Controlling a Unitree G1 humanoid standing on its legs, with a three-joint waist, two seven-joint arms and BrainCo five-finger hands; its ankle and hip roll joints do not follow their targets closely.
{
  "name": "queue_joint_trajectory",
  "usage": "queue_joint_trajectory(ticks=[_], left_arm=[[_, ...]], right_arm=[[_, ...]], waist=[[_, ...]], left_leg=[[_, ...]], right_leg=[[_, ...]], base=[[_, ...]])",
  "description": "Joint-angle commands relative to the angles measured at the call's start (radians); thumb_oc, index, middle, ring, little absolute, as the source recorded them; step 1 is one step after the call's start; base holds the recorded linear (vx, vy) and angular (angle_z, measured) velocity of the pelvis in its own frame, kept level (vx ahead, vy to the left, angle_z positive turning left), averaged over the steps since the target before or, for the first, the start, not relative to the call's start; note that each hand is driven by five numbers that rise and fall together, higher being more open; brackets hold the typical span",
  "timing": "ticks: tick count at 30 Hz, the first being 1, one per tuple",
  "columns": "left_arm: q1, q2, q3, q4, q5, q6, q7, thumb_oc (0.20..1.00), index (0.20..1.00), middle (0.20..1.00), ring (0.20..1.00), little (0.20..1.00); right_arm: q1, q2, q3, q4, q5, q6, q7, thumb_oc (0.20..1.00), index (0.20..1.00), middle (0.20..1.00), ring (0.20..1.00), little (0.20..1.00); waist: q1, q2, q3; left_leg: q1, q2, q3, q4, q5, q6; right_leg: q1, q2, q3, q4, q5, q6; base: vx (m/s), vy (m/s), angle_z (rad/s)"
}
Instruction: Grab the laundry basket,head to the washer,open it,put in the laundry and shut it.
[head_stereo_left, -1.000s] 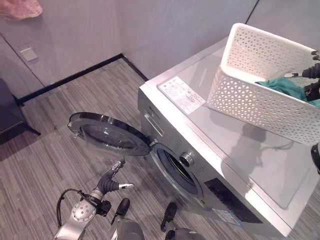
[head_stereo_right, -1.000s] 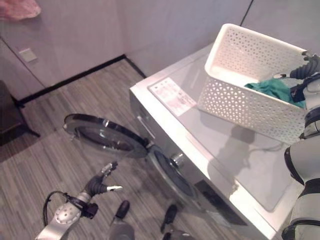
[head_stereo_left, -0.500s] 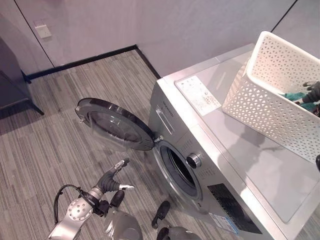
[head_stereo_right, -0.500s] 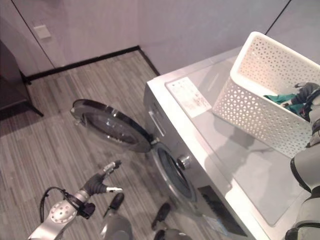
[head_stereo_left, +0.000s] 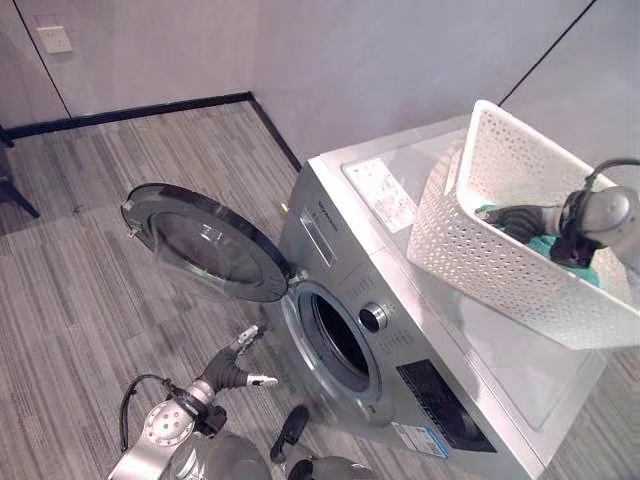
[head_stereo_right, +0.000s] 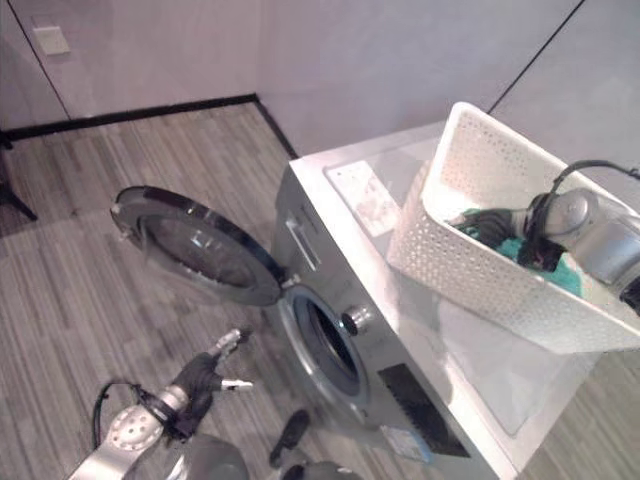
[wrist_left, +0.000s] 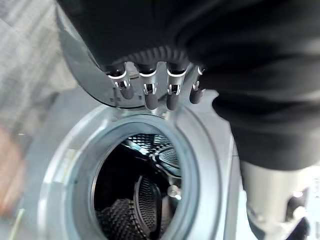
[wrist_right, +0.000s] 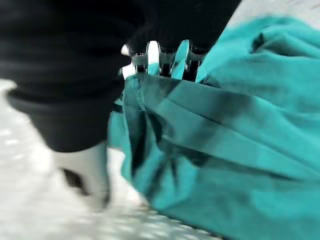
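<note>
Teal cloth laundry (wrist_right: 240, 150) lies in the white perforated plastic basket (head_stereo_left: 480, 262) atop the silver front-loading washer (head_stereo_left: 400, 340); right hand (wrist_right: 165, 55) reaches in to lift it, fingers buried, grip untellable; left hand (wrist_left: 150, 85) hangs slack-fingered by the open drum.

Left hand (head_stereo_left: 238, 370) held low, fingers (wrist_left: 150, 97) relaxed and straight, right hand (head_stereo_right: 487, 222) reaching forward (fingers seemingly buried, grip unclear)

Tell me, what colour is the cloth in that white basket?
Teal green. The cloth shows best in the right wrist view.

Even indoor light; wrist views motion-blurred.
</note>
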Motion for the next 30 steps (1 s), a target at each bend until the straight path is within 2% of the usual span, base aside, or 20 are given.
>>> queue_joint_trajectory(ticks=[1, 3, 5, 8, 9, 11, 18, 23, 30], left_arm=[[-0.025, 0.029, 0.007, -0.046, 0.032, -0.050, 0.005, 1.000, 1.000, 1.000, 1.000, 1.000], [-0.023, 0.029, 0.012, -0.049, 0.031, -0.050, 0.005, 1.000, 1.000, 1.000, 1.000, 1.000], [-0.018, 0.022, 0.019, -0.052, 0.021, -0.051, 0.010, 1.000, 1.000, 1.000, 1.000, 1.000], [-0.008, 0.011, 0.021, -0.050, -0.008, -0.050, 0.025, 1.000, 1.000, 1.000, 1.000, 1.000], [0.000, 0.005, 0.020, -0.046, -0.024, -0.053, 0.036, 1.000, 1.000, 1.000, 1.000, 1.000], [0.005, 0.011, 0.021, -0.046, -0.029, -0.053, 0.039, 1.000, 1.000, 1.000, 1.000, 1.000], [0.039, 0.022, 0.037, -0.048, -0.073, -0.048, 0.049, 1.000, 1.000, 1.000, 1.000, 1.000], [0.043, 0.036, 0.035, -0.056, -0.070, -0.038, 0.045, 1.000, 1.000, 1.000, 1.000, 1.000], [0.033, 0.040, 0.016, -0.061, -0.062, -0.034, 0.037, 1.000, 1.000, 1.000, 1.000, 1.000]], right_arm=[[0.052, 0.061, 0.091, -0.044, 0.171, -0.027, 0.122, 1.000, 1.000, 1.000, 1.000, 1.000], [0.053, 0.067, 0.082, -0.019, 0.162, -0.033, 0.115, 1.000, 1.000, 1.000, 1.000, 1.000], [0.057, 0.088, 0.037, 0.076, 0.129, -0.060, 0.068, 1.000, 1.000, 1.000, 1.000, 1.000], [0.057, 0.160, -0.086, 0.367, 0.064, -0.132, -0.035, 1.000, 1.000, 1.000, 1.000, 1.000], [0.048, 0.207, -0.154, 0.518, 0.013, -0.151, -0.094, 1.000, 1.000, 1.000, 1.000, 1.000], [0.046, 0.235, -0.190, 0.577, -0.013, -0.161, -0.112, 1.000, 1.000, 1.000, 1.000, 1.000], [-0.045, 0.308, -0.296, 0.906, -0.142, -0.193, -0.228, 1.000, 1.000, 1.000, 1.000, 1.000], [-0.041, 0.334, -0.335, 1.011, -0.228, -0.194, -0.247, 1.000, 1.000, 1.000, 1.000, 1.000], [0.055, 0.400, -0.363, 0.956, -0.258, -0.184, -0.227, 1.000, 1.000, 1.000, 1.000, 1.000]], waist=[[0.012, -0.028, 0.026], [0.010, -0.028, 0.024], [0.011, -0.023, 0.021], [0.006, -0.020, 0.018], [0.007, -0.006, 0.016], [0.004, -0.009, 0.014], [0.007, 0.018, 0.008], [0.011, 0.037, 0.009], [0.010, 0.059, 0.028]], left_leg=[[0.116, 0.048, 0.032, -0.005, 0.185, 0.005], [0.121, 0.049, 0.036, -0.006, 0.183, 0.005], [0.131, 0.056, 0.047, -0.007, 0.176, 0.002], [0.128, 0.055, 0.049, -0.008, 0.180, 0.004], [0.126, 0.060, 0.054, -0.010, 0.176, 0.004], [0.118, 0.057, 0.052, -0.011, 0.180, 0.006], [0.100, 0.058, 0.051, -0.011, 0.181, 0.010], [0.092, 0.055, 0.046, -0.006, 0.184, 0.015], [0.068, 0.047, 0.032, 0.013, 0.177, 0.023]], right_leg=[[0.063, -0.089, 0.118, 0.009, -0.143, 0.093], [0.066, -0.089, 0.121, 0.009, -0.142, 0.093], [0.071, -0.084, 0.126, 0.009, -0.144, 0.092], [0.066, -0.084, 0.127, 0.009, -0.139, 0.093], [0.065, -0.080, 0.128, 0.009, -0.142, 0.092], [0.059, -0.084, 0.126, 0.009, -0.139, 0.093], [0.050, -0.081, 0.127, 0.009, -0.138, 0.091], [0.049, -0.082, 0.125, 0.009, -0.139, 0.091], [0.030, -0.084, 0.131, 0.009, -0.137, 0.089]], base=[[0.01, 0.006, -0.03], [0.02, -0.004, -0.15], [0.02, -0.009, -0.13], [-0.01, -0.009, -0.07], [0.00, -0.009, -0.04], [0.00, -0.004, -0.02], [0.00, -0.002, 0.01], [0.01, -0.004, 0.02], [0.00, 0.000, 0.00]])
